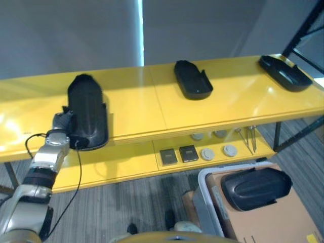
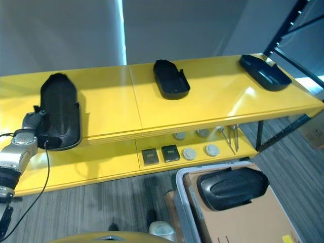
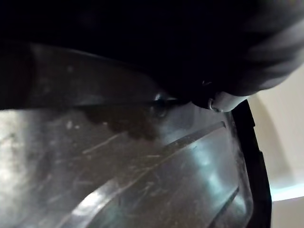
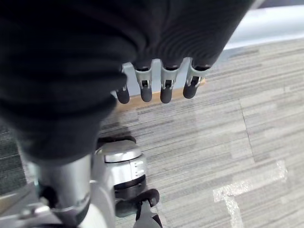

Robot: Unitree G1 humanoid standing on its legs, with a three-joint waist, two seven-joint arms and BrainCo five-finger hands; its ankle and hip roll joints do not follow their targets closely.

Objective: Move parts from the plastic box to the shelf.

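Nearest, one black moulded part (image 1: 255,188) lies in the plastic box (image 1: 205,195); right hand (image 4: 161,85) hangs relaxed, empty. At the yellow shelf (image 1: 202,109) front left edge, left hand (image 1: 63,124) touches another part (image 1: 87,112), grip indiscernible

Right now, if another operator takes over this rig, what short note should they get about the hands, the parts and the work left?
Left hand: at the near end of the left part on the yellow shelf; its fingers are hidden behind the part, so the grip is unclear.
Right hand: hangs over the floor, fingers relaxed, holds nothing.
Done: the middle part and the right part lie on the shelf top.
Left: one part lies in the plastic box; confirm the left part is released.
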